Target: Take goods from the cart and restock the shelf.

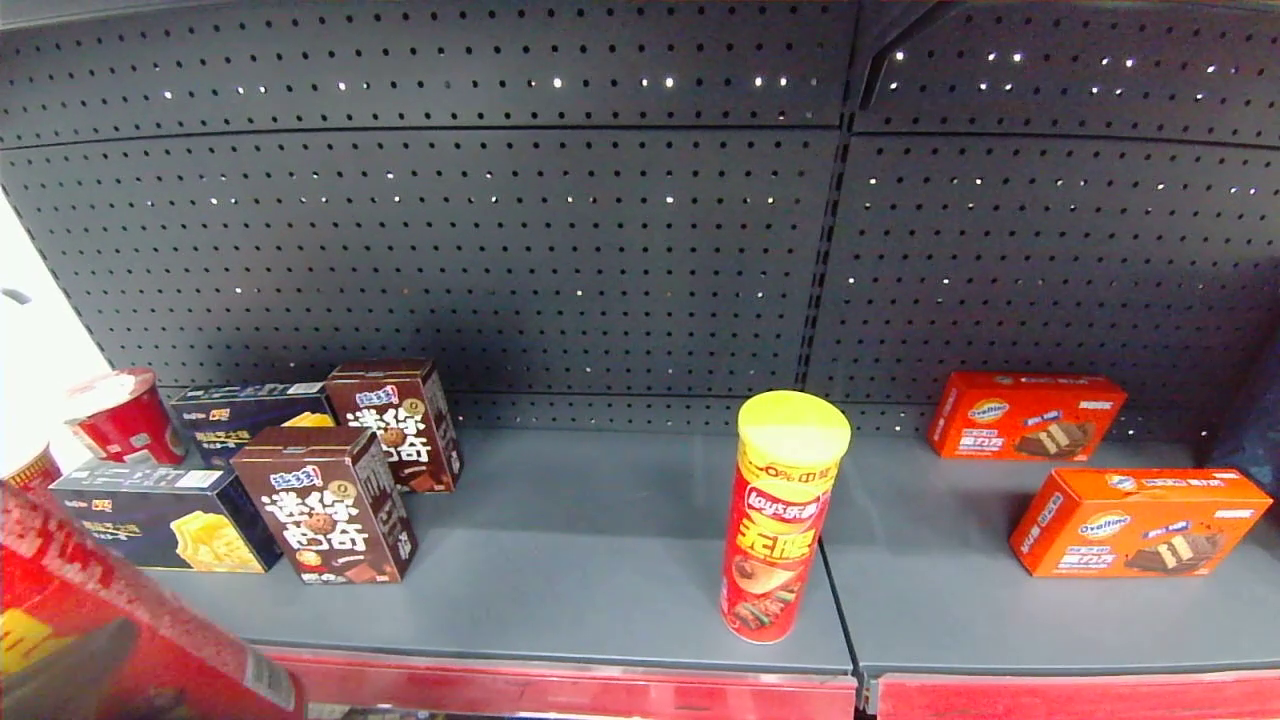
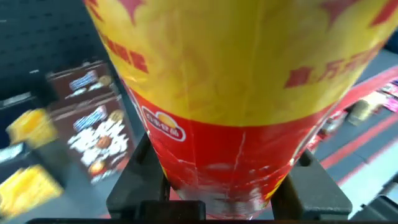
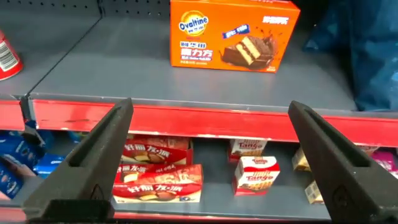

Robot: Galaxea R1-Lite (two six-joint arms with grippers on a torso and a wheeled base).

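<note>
A red and yellow chip can sits between the black fingers of my left gripper, which is shut on it. In the head view this can lies tilted at the bottom left, in front of the grey shelf. A second chip can stands upright near the shelf's front edge, at the middle. My right gripper is open with nothing in it, just before the red shelf edge, below an orange box.
Two brown boxes, two dark blue boxes and a red cup stand at the shelf's left. Two orange boxes are at the right. Bare shelf lies between the groups. A lower shelf holds red boxes.
</note>
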